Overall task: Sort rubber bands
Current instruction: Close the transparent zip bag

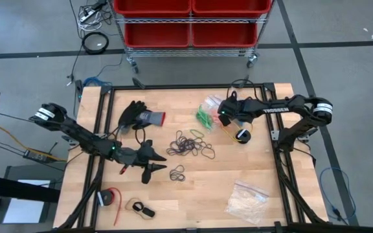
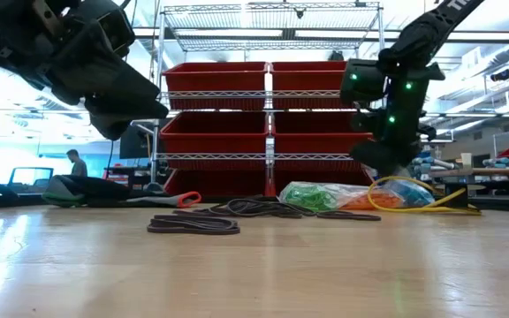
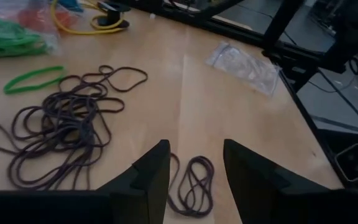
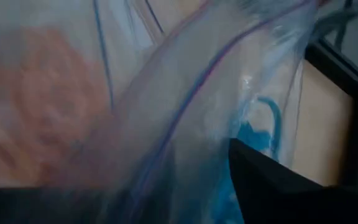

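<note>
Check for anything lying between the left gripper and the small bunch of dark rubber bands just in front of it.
Nothing visible does. The left gripper hangs open over bare wood, with the small dark bunch showing between its fingers. The large dark pile lies off to one side.

The tabletop (image 1: 238,168) is pale, light-brown wood with a black frame. At its centre lies a tangle of dark, purplish-black rubber bands (image 1: 188,144), with a smaller dark cluster (image 1: 177,173) below it. A single bright green band (image 3: 33,79) lies at the left of the left wrist view. Upper right of centre, a clear bag (image 1: 207,115) shows bright green and orange contents, beside a yellow cable (image 1: 233,134). A black-and-grey glove (image 1: 138,116) with a red cuff lies at upper left. Red bins (image 1: 190,22) fill the top. A clear bag lies lower right.
</note>
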{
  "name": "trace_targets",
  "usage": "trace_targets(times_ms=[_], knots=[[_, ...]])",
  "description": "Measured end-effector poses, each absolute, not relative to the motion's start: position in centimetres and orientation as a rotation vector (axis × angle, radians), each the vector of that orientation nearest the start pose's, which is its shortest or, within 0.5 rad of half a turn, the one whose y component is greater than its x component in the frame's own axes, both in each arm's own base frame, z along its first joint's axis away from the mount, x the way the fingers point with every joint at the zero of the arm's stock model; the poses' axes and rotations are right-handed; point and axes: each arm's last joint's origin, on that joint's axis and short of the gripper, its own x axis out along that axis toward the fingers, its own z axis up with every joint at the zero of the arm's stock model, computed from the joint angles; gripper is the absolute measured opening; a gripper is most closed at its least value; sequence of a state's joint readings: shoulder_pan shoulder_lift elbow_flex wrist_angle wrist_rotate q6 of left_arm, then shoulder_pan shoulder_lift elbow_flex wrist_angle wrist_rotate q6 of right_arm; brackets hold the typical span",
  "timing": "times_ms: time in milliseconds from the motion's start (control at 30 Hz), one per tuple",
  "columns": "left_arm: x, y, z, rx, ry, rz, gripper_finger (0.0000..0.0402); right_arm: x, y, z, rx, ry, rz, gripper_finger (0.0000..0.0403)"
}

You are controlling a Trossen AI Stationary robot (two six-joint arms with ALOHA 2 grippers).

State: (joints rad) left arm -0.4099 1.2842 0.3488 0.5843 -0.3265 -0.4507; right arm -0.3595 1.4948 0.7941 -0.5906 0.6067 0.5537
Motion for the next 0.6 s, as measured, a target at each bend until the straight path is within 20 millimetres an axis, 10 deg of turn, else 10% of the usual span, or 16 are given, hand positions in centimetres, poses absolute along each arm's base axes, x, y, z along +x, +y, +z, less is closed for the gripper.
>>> trace_targets(times_ms=[600], knots=[[21.2,-8.1,16.2,-0.312,0.319,0.009,0.0158,26.3,-8.6,20.0,0.706,0.597,-0.869,0.0138]])
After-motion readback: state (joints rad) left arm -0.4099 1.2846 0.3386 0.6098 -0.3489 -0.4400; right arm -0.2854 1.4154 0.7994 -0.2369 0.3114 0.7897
